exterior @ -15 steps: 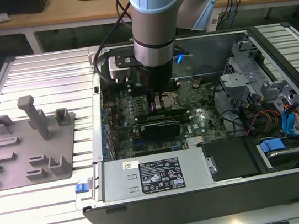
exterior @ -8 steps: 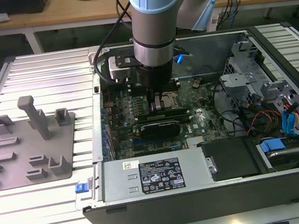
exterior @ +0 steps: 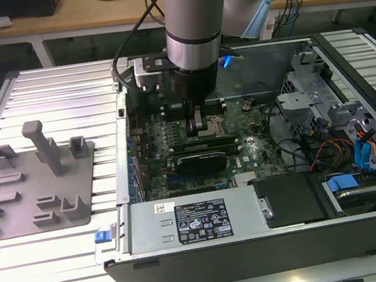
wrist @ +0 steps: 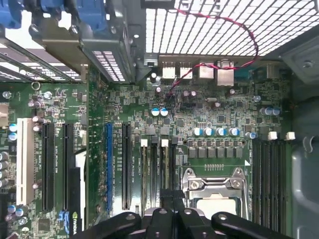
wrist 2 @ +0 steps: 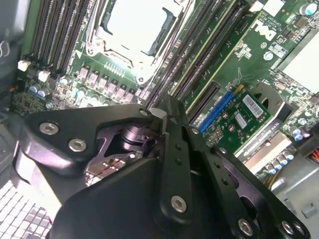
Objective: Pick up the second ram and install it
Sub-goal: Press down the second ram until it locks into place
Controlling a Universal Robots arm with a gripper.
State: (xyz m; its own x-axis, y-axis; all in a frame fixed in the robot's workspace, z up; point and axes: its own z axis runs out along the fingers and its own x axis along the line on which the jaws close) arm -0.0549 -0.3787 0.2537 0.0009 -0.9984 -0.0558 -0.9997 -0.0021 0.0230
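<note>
Table (exterior: 40,84): a big silver table with long grooves. It lies under everything and spreads out far on both sides of the gripper.
Computer case (exterior: 258,243): a dark, open box lying flat on the table. The gripper hangs down inside it.
Arm (exterior: 191,14): a thick silver and blue arm that comes straight down into the case. The gripper sits at its low end.
Grey tray (exterior: 33,184): a flat plastic tray with small blocks and one tall post. It lies on the table outside the case, well away from the gripper toward the exterior view's left.
Green board (wrist: 219,104): the big board on the floor of the case, right below the gripper. It has many little parts and long dark slots (wrist: 269,169).
Black card (exterior: 201,160): a wide black card on the board, just past the ram stick from the gripper.
Socket (wrist: 214,191): a silver square frame on the board, close beside the gripper tip in both wrist views.
Gripper (exterior: 200,129): black, pointing down, low over the board (wrist 2: 159,112) (wrist: 172,195).
Grip: closed; cannot tell if it is holding something thin.
Ram stick (exterior: 210,140): a thin, long green stick with dark chips. It lies along the board right under the gripper tip. I cannot tell if they touch.
</note>
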